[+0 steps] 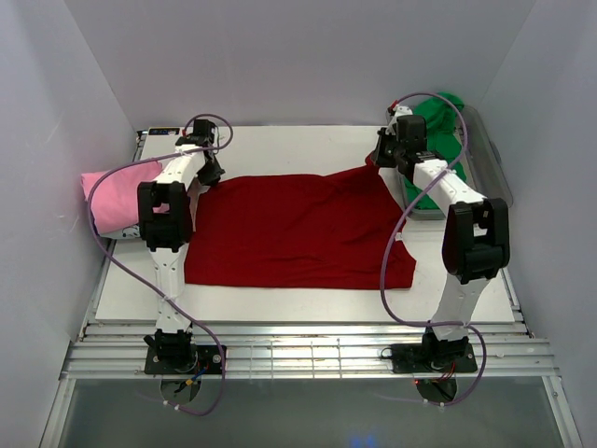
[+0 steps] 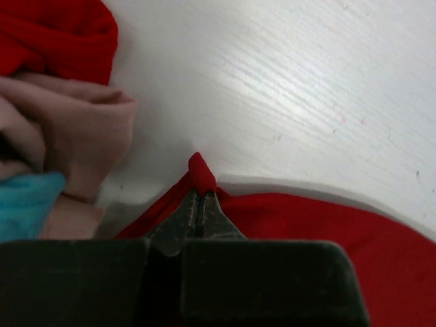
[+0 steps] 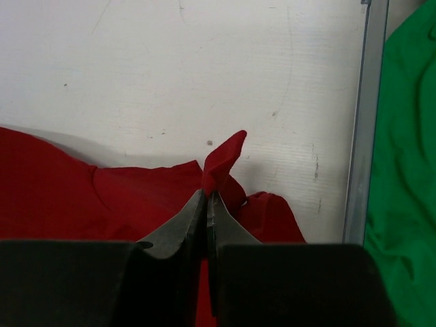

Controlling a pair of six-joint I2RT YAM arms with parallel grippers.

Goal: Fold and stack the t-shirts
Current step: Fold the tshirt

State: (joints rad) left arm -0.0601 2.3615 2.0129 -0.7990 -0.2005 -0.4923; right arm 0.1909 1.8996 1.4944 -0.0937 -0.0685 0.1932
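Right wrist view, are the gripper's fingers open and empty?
No, the right gripper is shut on a raised corner of the red cloth t-shirt.

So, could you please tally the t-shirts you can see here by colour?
Red t-shirts: 2
Pink t-shirt: 1
Green t-shirt: 1
Blue t-shirt: 1 (only a patch shows, left wrist view)
White t-shirt: 1 (only an edge shows, top external view)
Total: at least 6

You have no readable text, label, brand, number or sign in any of the three views.
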